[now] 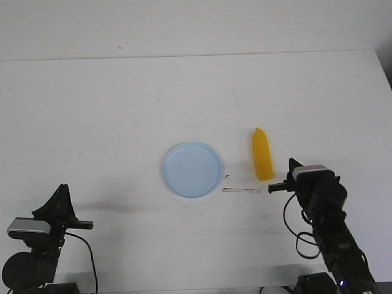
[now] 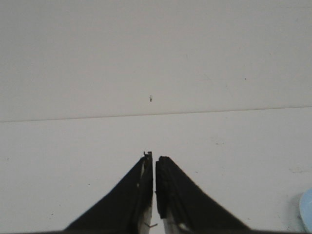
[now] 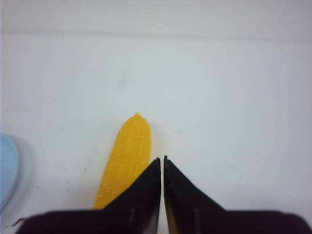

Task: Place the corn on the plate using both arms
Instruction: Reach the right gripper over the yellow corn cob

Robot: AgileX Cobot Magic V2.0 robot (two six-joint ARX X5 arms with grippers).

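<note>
The yellow corn (image 1: 262,154) lies on the white table just right of the pale blue plate (image 1: 192,169), tapered end pointing away from me. My right gripper (image 1: 293,165) is shut and empty, close to the corn's near right side. In the right wrist view the shut gripper (image 3: 162,160) is beside the corn (image 3: 127,151), with the plate's edge (image 3: 6,170) at the border. My left gripper (image 1: 62,190) is shut and empty at the near left, far from the plate. In the left wrist view the shut gripper (image 2: 154,158) is over bare table, with a sliver of plate (image 2: 307,214).
A small pale strip (image 1: 241,191) lies on the table between the plate and the corn's near end. The table's far edge (image 1: 196,56) meets a white wall. Black cables (image 1: 92,257) trail by both arm bases.
</note>
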